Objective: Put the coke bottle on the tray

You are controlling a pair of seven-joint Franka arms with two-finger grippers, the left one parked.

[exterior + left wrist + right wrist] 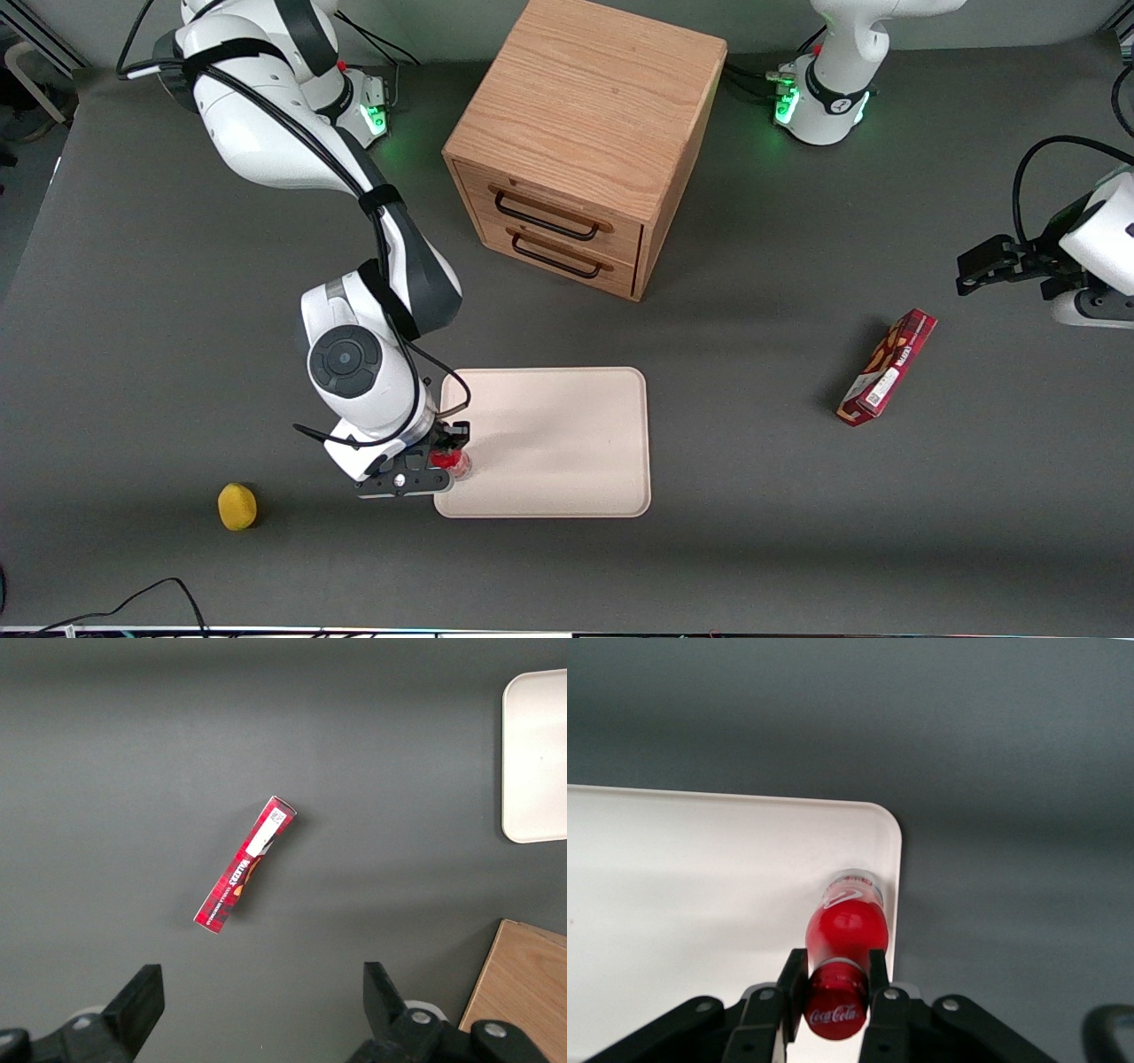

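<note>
Nearest the front camera you have a small round yellow object [237, 506] lying on the dark grey counter [753, 549], toward the working arm's end. A little farther from the camera sits your tool [447, 462], positioned over the near corner of the large flat cream-white rectangular tray [567, 443] at the working arm's end of it. The tool's two black fingers [794, 979] are clamped on the neck of the small slim red coke bottle [844, 939], just below its red cap with white script lettering. The bottle stands upright, and its clear base appears to be inside the tray's low raised rim, close beside the rounded corner; you cannot tell whether the base is touching the tray surface. Toward the parked arm's end lies a red rectangular snack box [888, 367], flat on the counter, well apart from the tray. Farthest from the camera stands the wooden two-drawer cabinet [585, 142], both drawers closed.
</note>
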